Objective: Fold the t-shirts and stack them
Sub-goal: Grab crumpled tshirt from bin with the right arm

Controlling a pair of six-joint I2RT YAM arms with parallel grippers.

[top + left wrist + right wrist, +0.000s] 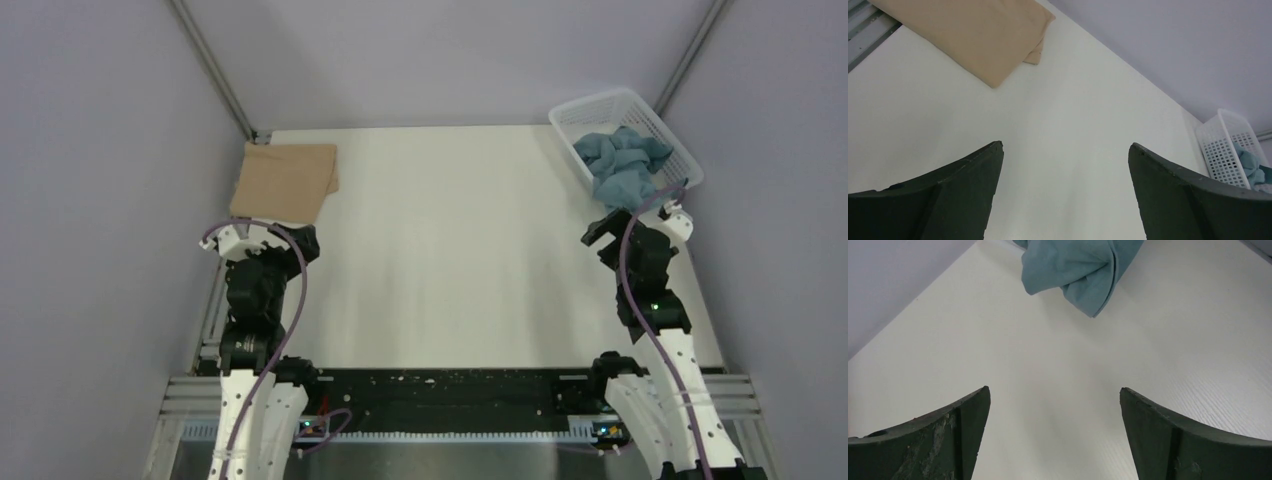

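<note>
Two shirts are on show, and they lie far apart. We see the tan shirt in the upper left of the top view, at the far left corner of the white desk. It is folded flat, with one small bit of cloth peeking out from under its right edge. The blue shirt is in the upper right of the top view. It is all bunched up inside the white basket, which stands at the far right corner of the desk. A lump of the blue cloth pokes out of the basket at the end that is lower in the frame.

The left fingers are spread wide open and hold nothing. In the left wrist view we see only bare desk between them. The tan shirt sits in the upper left of that view, well apart from the tips. The basket shows small at the right edge, with a bit of blue inside.

The right fingers are wide open too, and they hold nothing. In the right wrist view the blue lump is at the top middle of the frame, with bare desk between it and the tips. In the top view the right fingers are just below the basket. The left fingers are just below the tan shirt, near its lower edge.
</note>
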